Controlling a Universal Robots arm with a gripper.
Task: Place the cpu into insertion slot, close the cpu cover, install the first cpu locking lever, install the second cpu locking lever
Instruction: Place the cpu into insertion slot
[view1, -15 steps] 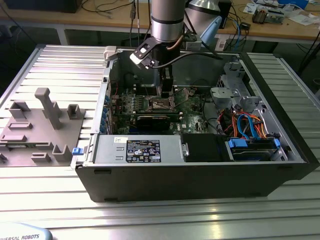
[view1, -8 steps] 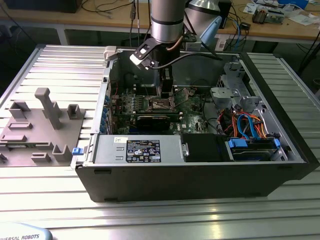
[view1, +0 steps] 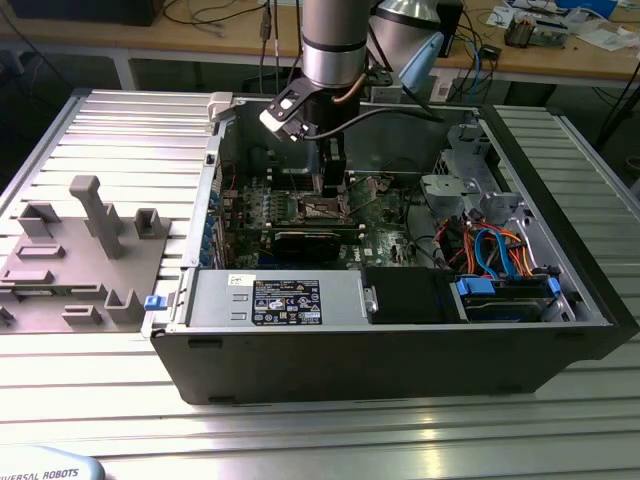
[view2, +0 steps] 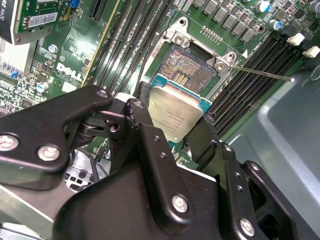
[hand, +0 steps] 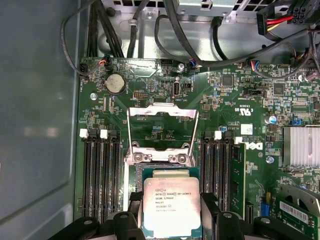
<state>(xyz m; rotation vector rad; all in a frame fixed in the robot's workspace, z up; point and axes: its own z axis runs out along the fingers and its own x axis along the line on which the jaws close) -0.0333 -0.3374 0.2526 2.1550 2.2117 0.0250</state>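
Cpu (hand: 171, 205): thin, light, rigid chip w/ slick metal lid, likely fragile underneath; take by opposite edges. Hand (view2: 170, 120) clamps it so, near open insertion slot (view2: 192, 67), not yet seated. Cpu cover (hand: 162, 111) flipped open.

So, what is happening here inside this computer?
A robot arm is reaching into the open computer case. Its gripper is shut on the cpu, holding it by two opposite edges just over the insertion slot on the motherboard. The chip is not seated yet: part of the slot's contact field is exposed beyond it. The cpu cover is swung open, so it has not been closed.
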